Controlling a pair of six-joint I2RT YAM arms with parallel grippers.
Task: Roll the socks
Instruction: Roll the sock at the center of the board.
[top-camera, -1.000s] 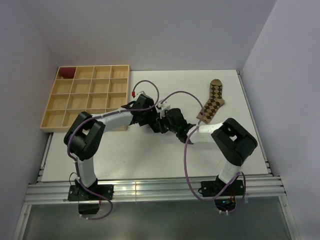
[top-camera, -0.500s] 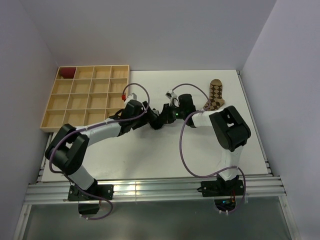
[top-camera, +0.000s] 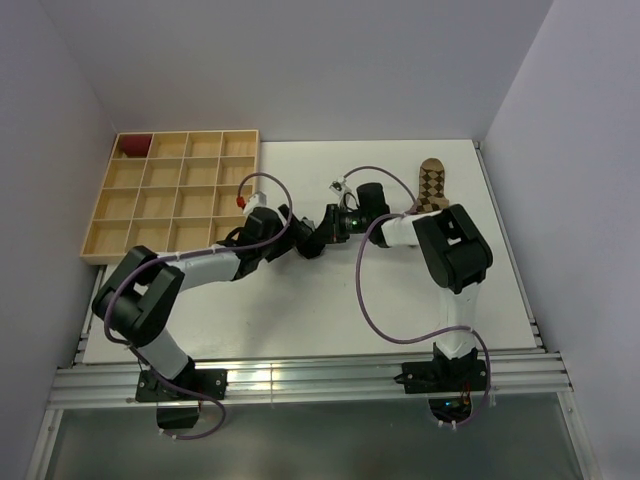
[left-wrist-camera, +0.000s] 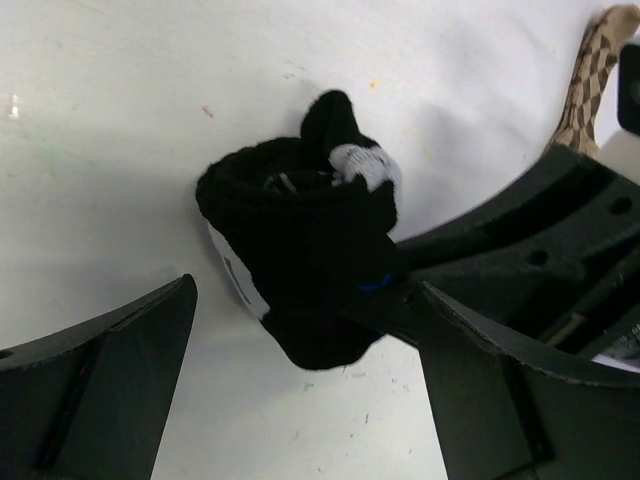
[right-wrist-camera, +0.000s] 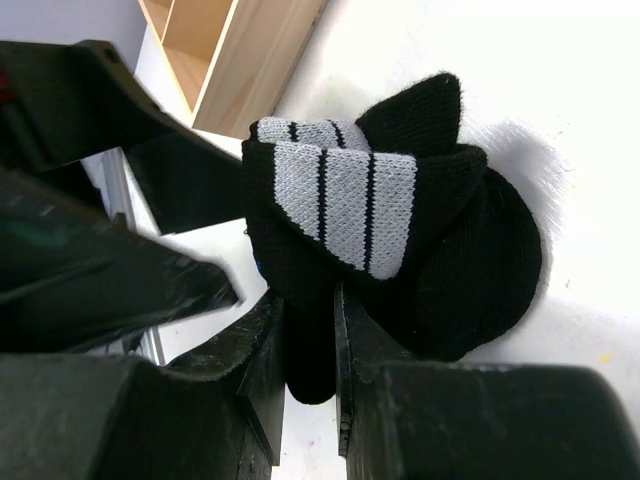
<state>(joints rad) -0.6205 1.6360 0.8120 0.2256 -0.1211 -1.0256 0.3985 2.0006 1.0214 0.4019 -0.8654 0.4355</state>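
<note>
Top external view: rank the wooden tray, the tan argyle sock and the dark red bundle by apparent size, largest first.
1. wooden tray, by far the largest.
2. tan argyle sock, though the right arm hides its lower part.
3. dark red bundle, sitting in one tray compartment.

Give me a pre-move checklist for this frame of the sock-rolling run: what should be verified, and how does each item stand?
1. Black sock rolled into a bundle: ok.
2. Right claw pinching a fold of the bundle: ok.
3. Left claw open, fingers apart from the bundle on both sides: ok.
4. Tan sock rolled: not ok, it lies flat and unrolled.
5. Bundle keeps its shape if released: cannot tell.
</note>
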